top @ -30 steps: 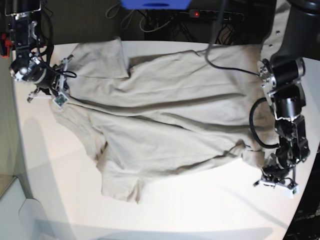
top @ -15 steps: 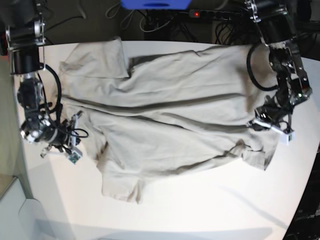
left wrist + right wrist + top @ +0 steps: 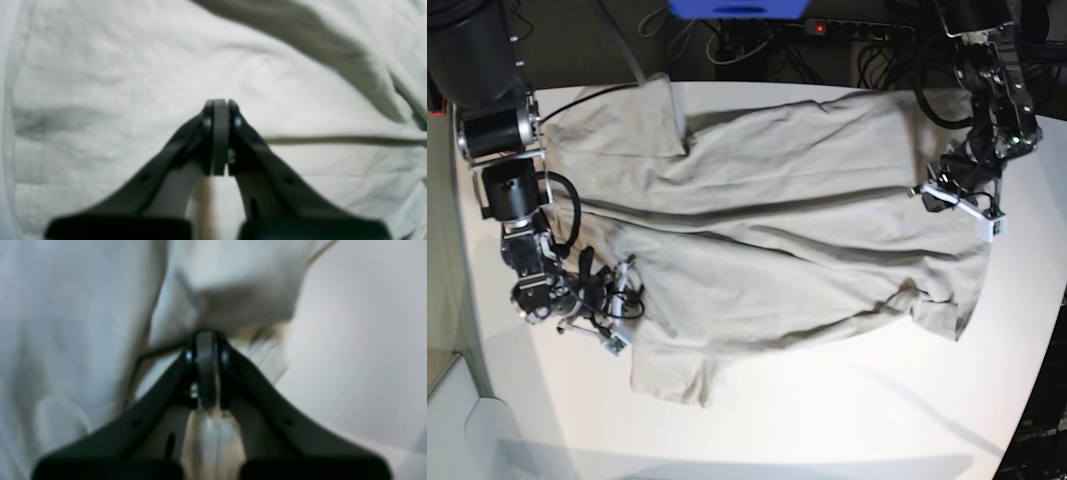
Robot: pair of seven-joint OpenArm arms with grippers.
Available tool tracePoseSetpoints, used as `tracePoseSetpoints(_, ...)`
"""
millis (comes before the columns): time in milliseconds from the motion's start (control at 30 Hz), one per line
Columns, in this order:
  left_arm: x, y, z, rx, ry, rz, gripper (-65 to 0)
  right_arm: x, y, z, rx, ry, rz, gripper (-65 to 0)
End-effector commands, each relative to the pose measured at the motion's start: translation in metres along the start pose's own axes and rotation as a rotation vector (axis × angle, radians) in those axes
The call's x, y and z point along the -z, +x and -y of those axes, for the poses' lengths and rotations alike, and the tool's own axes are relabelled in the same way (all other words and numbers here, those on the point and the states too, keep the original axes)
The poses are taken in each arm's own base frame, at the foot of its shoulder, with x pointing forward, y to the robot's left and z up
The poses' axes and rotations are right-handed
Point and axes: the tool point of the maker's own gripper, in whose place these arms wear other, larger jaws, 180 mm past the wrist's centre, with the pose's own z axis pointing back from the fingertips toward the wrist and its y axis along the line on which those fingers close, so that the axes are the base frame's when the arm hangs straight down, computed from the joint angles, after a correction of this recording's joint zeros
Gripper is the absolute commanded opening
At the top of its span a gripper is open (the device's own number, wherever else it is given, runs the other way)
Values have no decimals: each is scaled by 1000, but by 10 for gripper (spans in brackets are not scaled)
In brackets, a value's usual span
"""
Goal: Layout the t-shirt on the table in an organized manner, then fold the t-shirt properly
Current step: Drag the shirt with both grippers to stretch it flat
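The grey-beige t-shirt (image 3: 777,220) lies spread and wrinkled across the white table (image 3: 827,430). My left gripper (image 3: 932,192) is over the shirt's right part, near the hem. In the left wrist view its jaws (image 3: 217,104) are shut above wrinkled cloth (image 3: 100,66), with nothing between them. My right gripper (image 3: 625,292) is at the shirt's lower left, by the sleeve. In the right wrist view its jaws (image 3: 205,336) are shut, tips against a bunched cloth edge (image 3: 233,296), with bare table (image 3: 350,340) to the right. No cloth shows pinched.
A power strip (image 3: 857,28), loose cables and a blue object (image 3: 737,8) lie behind the table's far edge. Bare white tabletop stretches in front of the shirt. The table's rounded edge runs close to the left arm at the right.
My right gripper travelled from the upper-left sleeve down the shirt's left edge to the lower sleeve. My left gripper rose from the lower-right corner to the upper right. The shirt stayed still.
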Motion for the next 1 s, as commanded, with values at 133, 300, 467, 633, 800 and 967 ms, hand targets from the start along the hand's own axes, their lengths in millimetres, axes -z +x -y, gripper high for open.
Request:
tracePoseSetpoints(133,-7,14,-18,-33,22,52,-649,-4,-19,24,16,-38,-6,-635)
tracePoseSetpoints(300,-13,19,-28,-63,43,79,-649,-6,-29,48,9,-126,-13,-635)
tracePoseSetpoints(467,-13,17,-29,-64,45,74,-649,-25,-34,102,68,-344,-27,-635)
tracePoseSetpoints(633,-13,10,-29,-62,47,61,-649,-43,-26,137,96,-502,-12,-635)
tracePoseSetpoints(800,-16,4,-34,-60,57,44,-649,-62,-22,163,119,-633,1,-635)
tracePoseSetpoints(967,-26,9,-28,-28,54,67,-649,-82,-10,183,180,-680,55,-635)
